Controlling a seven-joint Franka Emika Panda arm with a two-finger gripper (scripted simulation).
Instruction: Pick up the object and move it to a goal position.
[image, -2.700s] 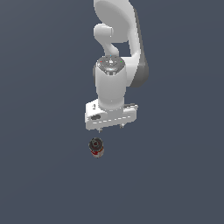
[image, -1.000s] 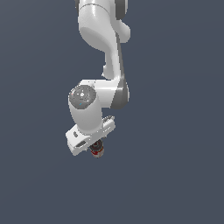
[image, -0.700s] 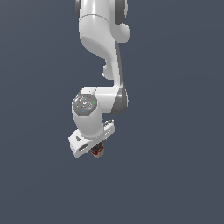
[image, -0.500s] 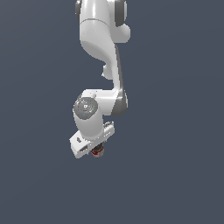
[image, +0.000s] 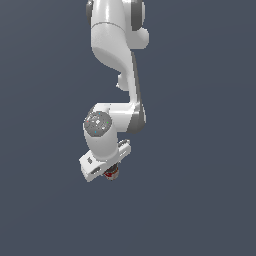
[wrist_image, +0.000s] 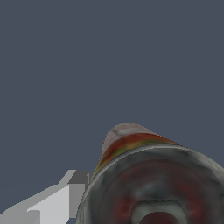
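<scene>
Peeking out from under the gripper: the can (image: 113, 173), only a sliver of red-and-white label and dark end visible in the exterior view.
Can up close: wrist view has it (wrist_image: 153, 183) in the lower right, dark grey round end facing the camera, red, white and a bit of yellow-green label running away behind it.
Can position: right up against the underside of the gripper, tucked between where the fingers should be; whether it sits on the counter or hangs in the air, can't tell, the background is just flat blue-grey everywhere.
Gripper: white hand (image: 111, 171) tilted, its low end toward the exterior view's left.
Gripper state: looks closed around the can, with one pale finger (wrist_image: 65, 197) just beside the can's side in the wrist view; the other finger is hidden, so actual contact isn't totally clear.
Arm: white Panda arm (image: 117, 60) comes down from the top of the exterior view, bends at a grey-capped joint (image: 97, 123) right above the gripper.
</scene>
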